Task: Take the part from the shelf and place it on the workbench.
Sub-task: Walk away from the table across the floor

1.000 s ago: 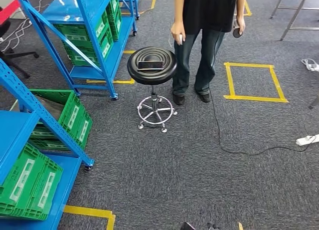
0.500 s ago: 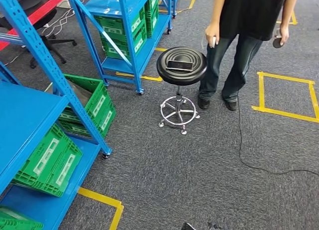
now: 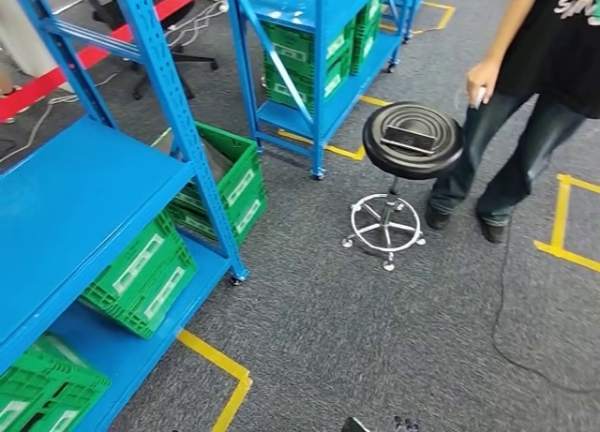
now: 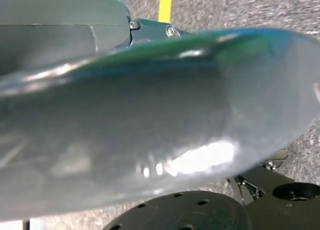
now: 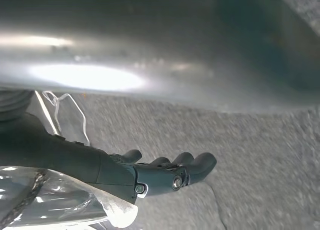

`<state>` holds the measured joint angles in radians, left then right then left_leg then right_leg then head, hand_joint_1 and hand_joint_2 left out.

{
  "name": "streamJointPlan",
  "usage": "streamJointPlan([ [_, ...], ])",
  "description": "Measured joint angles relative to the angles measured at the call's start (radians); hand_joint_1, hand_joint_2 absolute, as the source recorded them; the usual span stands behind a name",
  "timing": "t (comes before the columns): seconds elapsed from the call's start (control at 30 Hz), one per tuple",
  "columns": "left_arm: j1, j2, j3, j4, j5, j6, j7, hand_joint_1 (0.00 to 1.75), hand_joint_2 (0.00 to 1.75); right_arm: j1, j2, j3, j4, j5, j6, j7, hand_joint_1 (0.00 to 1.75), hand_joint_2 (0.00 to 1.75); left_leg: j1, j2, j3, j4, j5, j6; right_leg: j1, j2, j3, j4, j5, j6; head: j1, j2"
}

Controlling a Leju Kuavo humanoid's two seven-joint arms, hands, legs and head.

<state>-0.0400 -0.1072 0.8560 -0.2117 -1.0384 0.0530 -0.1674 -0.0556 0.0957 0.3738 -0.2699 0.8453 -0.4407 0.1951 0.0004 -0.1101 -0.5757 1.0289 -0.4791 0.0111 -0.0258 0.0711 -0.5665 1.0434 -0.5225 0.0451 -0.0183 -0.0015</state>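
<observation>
The right hand (image 5: pixel 166 172) hangs with straight fingers, holding nothing. The shelf (image 3: pixel 78 202) stands at nine o'clock; its green crates (image 3: pixel 145 273) look stiff and light, graspable by the rim.

A shelf unit (image 3: pixel 92 198) is set at the left, with crates (image 3: pixel 142 273) stored on its lower level. A second shelf unit (image 3: pixel 319 38) is placed behind it. A stool (image 3: pixel 412 141) is positioned right of both, and what may be a phone (image 3: pixel 408 139) is laid on its seat. A person (image 3: pixel 537 85) is stood just right of the stool.
</observation>
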Motion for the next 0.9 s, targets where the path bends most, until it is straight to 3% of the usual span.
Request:
streamJointPlan([
  [0.03,-0.001,0.000,0.000,0.000,-0.002,0.000,0.000,0.00,0.00,0.002,0.000,0.000,0.001,-0.001,-0.004,0.000,0.00,0.00,0.001,-0.011,-0.004,0.002,0.001,-0.006,0.001,0.006,0.006,-0.006,-0.005,-0.006,0.000,0.000],
  [0.1,0.001,0.000,0.000,0.000,-0.007,0.000,0.001,0.00,0.00,0.006,0.000,0.000,0.002,-0.003,-0.009,0.001,0.00,0.00,0.004,-0.024,-0.008,0.001,0.003,-0.015,0.003,-0.015,0.011,-0.010,-0.002,-0.021,-0.001,0.000],
  [0.17,0.001,-0.001,0.000,0.001,-0.011,0.000,0.002,0.00,0.00,0.008,0.000,0.000,0.002,-0.005,-0.015,0.001,0.00,0.00,0.003,0.017,-0.026,0.040,-0.022,-0.025,0.002,-0.039,0.015,-0.015,0.000,-0.034,-0.007,0.000],
  [0.23,-0.004,-0.004,-0.001,0.001,-0.016,0.000,0.003,0.00,0.00,0.013,-0.001,0.000,0.004,-0.007,-0.022,0.000,0.00,0.00,0.002,0.078,-0.079,0.152,-0.078,-0.032,0.005,-0.069,0.019,-0.017,-0.004,-0.044,-0.012,0.000],
  [0.3,-0.007,-0.007,-0.001,0.002,-0.019,0.000,0.005,0.00,0.00,0.022,-0.003,0.000,0.006,-0.009,-0.027,0.000,0.00,0.00,0.005,0.099,-0.132,0.261,-0.114,-0.035,0.009,-0.101,0.022,-0.016,-0.009,-0.050,-0.012,0.000],
  [0.33,-0.006,-0.008,-0.001,0.002,-0.019,0.000,0.006,0.00,0.00,0.025,-0.004,0.000,0.007,-0.010,-0.029,0.000,0.00,0.00,0.005,0.103,-0.137,0.272,-0.106,-0.034,0.011,-0.116,0.025,-0.016,-0.011,-0.051,-0.012,0.000],
  [0.4,-0.003,-0.009,-0.002,0.002,-0.020,0.001,0.008,0.00,0.00,0.027,-0.004,0.000,0.008,-0.010,-0.033,0.000,0.00,0.00,0.004,0.116,-0.093,0.185,-0.045,-0.027,0.014,-0.139,0.032,-0.017,-0.017,-0.050,-0.013,0.000],
  [0.43,-0.003,-0.009,-0.002,0.002,-0.020,0.001,0.010,0.00,0.00,0.026,-0.004,0.000,0.009,-0.010,-0.034,0.000,0.00,0.00,-0.001,0.138,-0.059,0.118,-0.016,-0.020,0.015,-0.150,0.036,-0.017,-0.020,-0.049,-0.012,0.000],
  [0.5,-0.009,-0.009,-0.002,0.002,-0.020,0.001,0.011,0.00,0.00,0.027,-0.004,0.000,0.009,-0.010,-0.039,0.000,0.00,0.00,-0.014,0.179,-0.014,0.024,0.007,-0.007,0.020,-0.172,0.042,-0.018,-0.026,-0.041,-0.013,0.000],
  [0.53,-0.011,-0.009,-0.002,0.002,-0.020,0.001,0.012,0.00,0.00,0.027,-0.004,-0.001,0.009,-0.010,-0.042,0.000,0.00,0.00,-0.019,0.186,-0.009,0.009,0.002,-0.003,0.022,-0.184,0.044,-0.020,-0.029,-0.036,-0.012,0.000],
  [0.6,-0.009,-0.010,-0.002,0.002,-0.020,0.001,0.013,0.00,0.00,0.027,-0.004,-0.001,0.010,-0.009,-0.045,0.000,0.00,0.00,-0.018,0.166,-0.007,-0.002,0.003,0.005,0.023,-0.204,0.050,-0.024,-0.034,-0.025,-0.012,0.000],
  [0.63,-0.006,-0.012,-0.002,0.002,-0.021,0.001,0.014,0.00,0.00,0.026,-0.005,0.000,0.010,-0.008,-0.046,0.000,0.00,0.00,-0.014,0.154,-0.003,-0.008,0.006,0.009,0.022,-0.194,0.051,-0.020,-0.041,-0.020,-0.010,0.000],
  [0.67,-0.005,-0.013,-0.002,0.002,-0.021,0.001,0.014,0.00,0.00,0.025,-0.005,0.000,0.010,-0.007,-0.048,-0.001,0.00,0.00,-0.010,0.143,0.001,-0.014,0.009,0.013,0.021,-0.170,0.043,0.000,-0.056,-0.016,-0.008,0.000],
  [0.73,-0.008,-0.014,-0.002,0.003,-0.021,0.000,0.015,0.00,0.00,0.026,-0.006,0.000,0.010,-0.007,-0.049,-0.001,0.00,0.00,-0.005,0.117,0.004,-0.020,0.011,0.020,0.017,-0.104,-0.007,0.104,-0.109,-0.010,-0.002,0.000],
  [0.8,-0.013,-0.016,-0.002,0.003,-0.022,-0.002,0.015,0.00,0.00,0.032,-0.007,0.000,0.012,-0.007,-0.048,-0.001,0.00,0.00,-0.004,0.087,0.004,-0.019,0.011,0.022,0.015,-0.077,-0.075,0.227,-0.152,-0.007,0.000,0.000],
  [0.83,-0.013,-0.016,-0.002,0.003,-0.023,-0.003,0.016,0.00,0.00,0.035,-0.007,0.000,0.012,-0.007,-0.047,-0.001,0.00,0.00,-0.004,0.071,0.005,-0.019,0.010,0.022,0.014,-0.074,-0.094,0.250,-0.148,-0.006,0.000,0.000],
  [0.87,-0.012,-0.017,-0.002,0.003,-0.023,-0.003,0.016,0.00,0.00,0.036,-0.007,0.000,0.013,-0.007,-0.046,-0.001,0.00,0.00,-0.003,0.056,0.006,-0.018,0.009,0.021,0.014,-0.072,-0.093,0.233,-0.122,-0.006,0.000,0.000],
  [0.9,-0.011,-0.017,-0.002,0.003,-0.023,-0.003,0.016,0.00,0.00,0.036,-0.007,0.000,0.013,-0.007,-0.046,-0.001,0.00,0.00,-0.002,0.041,0.008,-0.016,0.007,0.018,0.013,-0.065,-0.074,0.180,-0.081,-0.005,0.000,0.000],
])
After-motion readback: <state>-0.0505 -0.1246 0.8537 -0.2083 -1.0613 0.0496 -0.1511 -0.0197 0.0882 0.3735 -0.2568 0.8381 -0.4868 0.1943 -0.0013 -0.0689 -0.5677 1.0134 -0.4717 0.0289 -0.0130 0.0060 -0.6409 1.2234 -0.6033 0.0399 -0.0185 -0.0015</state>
